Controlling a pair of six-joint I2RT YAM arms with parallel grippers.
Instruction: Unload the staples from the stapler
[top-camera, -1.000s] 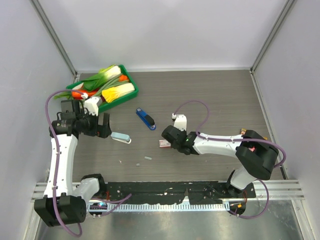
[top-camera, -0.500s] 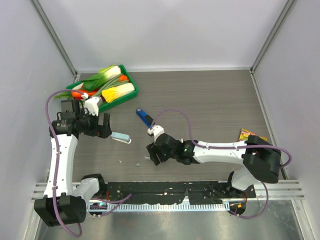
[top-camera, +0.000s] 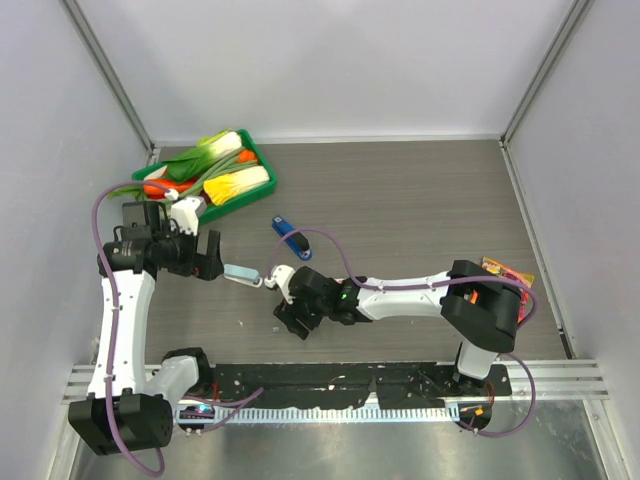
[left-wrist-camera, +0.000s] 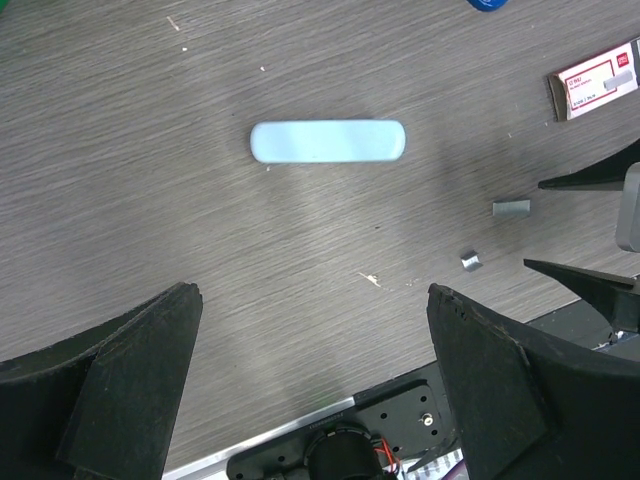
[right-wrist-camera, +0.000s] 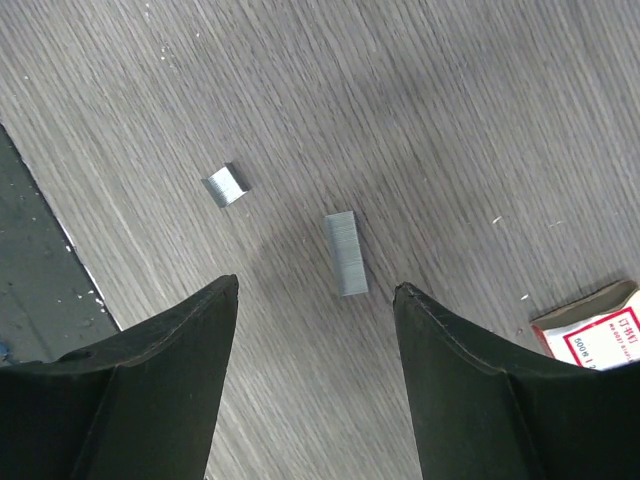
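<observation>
- Two grippers in view, both with jaws apart and nothing held.
- Left gripper (left-wrist-camera: 312, 300): jaws spread wide and empty, over the left part of the table (top-camera: 420, 200). I see bare wood and the table's near edge with the black robot base between its fingers.
- Stapler (left-wrist-camera: 327, 141): lies flat in the left half of the table, closer to the near edge than the far one. Pale blue-grey, rounded ends. It sits just ahead of the left gripper, not touching it.
- Right gripper (right-wrist-camera: 315, 290): jaws well open, gripping nothing. The arm is reached across to the left, close to the near edge. It's near the stapler's right end, apart from it.
- Staple strip (right-wrist-camera: 346, 253): loose on the table, just ahead of the gap between the right fingers, touching neither.
- Short staple piece (right-wrist-camera: 226, 185): loose, near the strip on its near-edge side, apart from it.
- Red-and-white box (right-wrist-camera: 590, 330): flat on the table near the strip, cut off by the frame edge in my right wrist view.
- Blue object (top-camera: 288, 235): farther back on the table, clear of the stapler. Can't tell what it is.
- Green tray (top-camera: 238, 202): far-left corner, holding vegetables.
- Red-yellow packet (top-camera: 505, 272): by the right edge, partly behind the right arm.
</observation>
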